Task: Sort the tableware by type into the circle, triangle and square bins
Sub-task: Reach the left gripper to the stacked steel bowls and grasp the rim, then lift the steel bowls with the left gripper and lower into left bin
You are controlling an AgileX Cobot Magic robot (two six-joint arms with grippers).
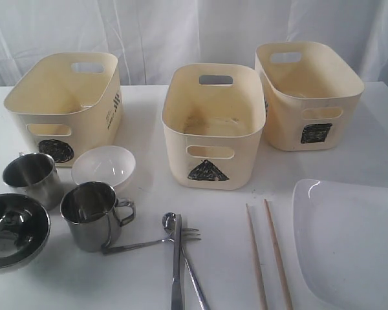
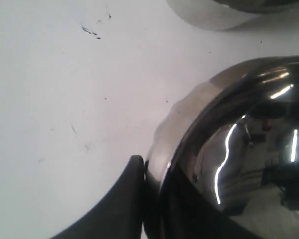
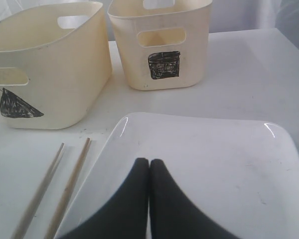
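behind triangle bin (image 1: 240,165), white table (image 1: 142,284): white curtain (image 1: 181,32).

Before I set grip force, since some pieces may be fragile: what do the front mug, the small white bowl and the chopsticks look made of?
Front mug: polished metal, likely steel, mirror-like reflections.
Small white bowl: glossy white, ceramic or plastic, unclear; soft highlights.
Chopsticks: bare wood or bamboo, matte tan, no shine.

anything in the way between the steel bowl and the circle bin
Yes: a steel mug stands directly between the steel bowl and the circle bin, close to the bin's front; the small white bowl sits just beside that path.
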